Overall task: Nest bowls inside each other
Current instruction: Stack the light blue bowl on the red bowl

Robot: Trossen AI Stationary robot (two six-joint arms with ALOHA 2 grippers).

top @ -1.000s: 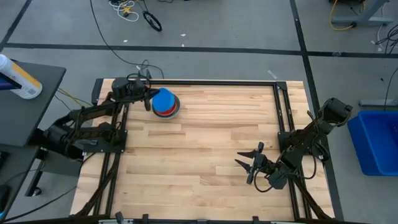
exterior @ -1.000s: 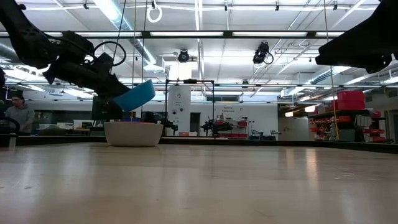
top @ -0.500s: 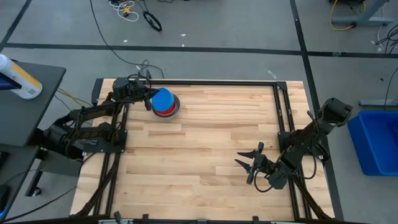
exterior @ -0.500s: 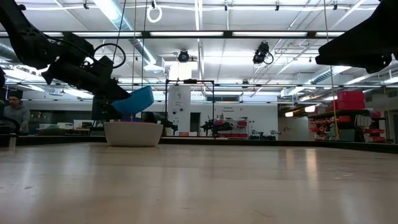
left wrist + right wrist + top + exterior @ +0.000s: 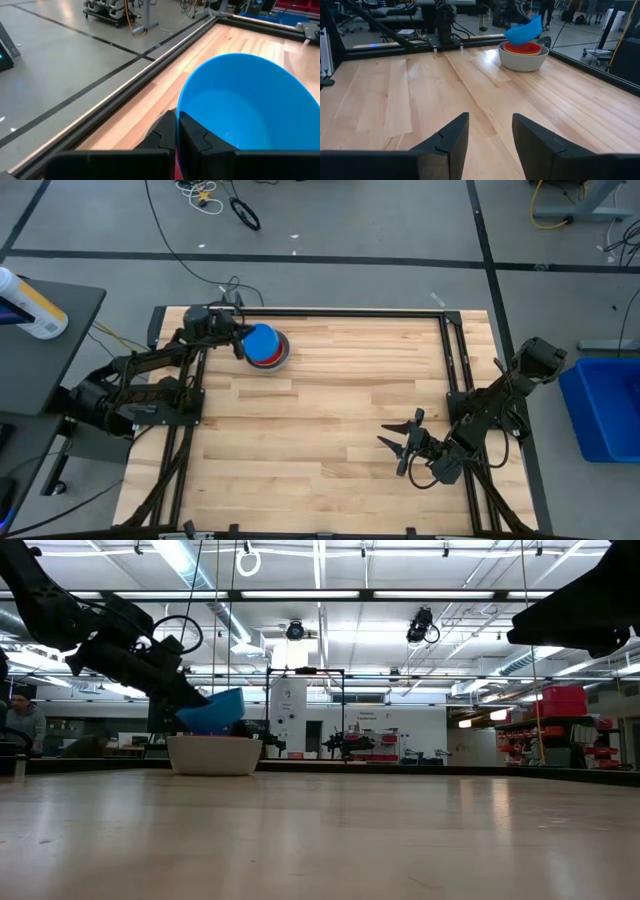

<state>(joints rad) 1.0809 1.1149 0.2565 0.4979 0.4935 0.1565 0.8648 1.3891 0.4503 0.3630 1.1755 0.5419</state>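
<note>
At the table's far left, a grey bowl (image 5: pixel 279 358) stands on the wood with a red bowl (image 5: pixel 522 48) nested in it. My left gripper (image 5: pixel 237 341) is shut on a light blue bowl (image 5: pixel 262 341), which hangs tilted just over the stack and is also seen in the low view (image 5: pixel 212 712). The blue bowl's lower side reaches the red bowl's rim; I cannot tell whether they touch. My right gripper (image 5: pixel 400 446) waits open above the near right of the table, with nothing between its fingers (image 5: pixel 447 140). My left gripper pinches the light blue bowl's rim (image 5: pixel 179 106) on the side toward the table's left edge, one finger inside the bowl and one outside. The fingers come from the left, slanting a little downward. The bowl sits tilted, its opening up, over the red bowl.
Dark frame rails (image 5: pixel 455 370) run along the table's edges. A blue bin (image 5: pixel 600 410) stands off the table's right side. A bottle (image 5: pixel 30 305) lies on a side stand at the left. A person (image 5: pixel 20 722) shows in the room behind. Bare wood (image 5: pixel 330 420) fills the table's middle.
My left gripper has tipped while moving down a little, still shut on the light blue bowl. The bowl has come down toward the stack and now stands less steeply tilted than a second ago.
</note>
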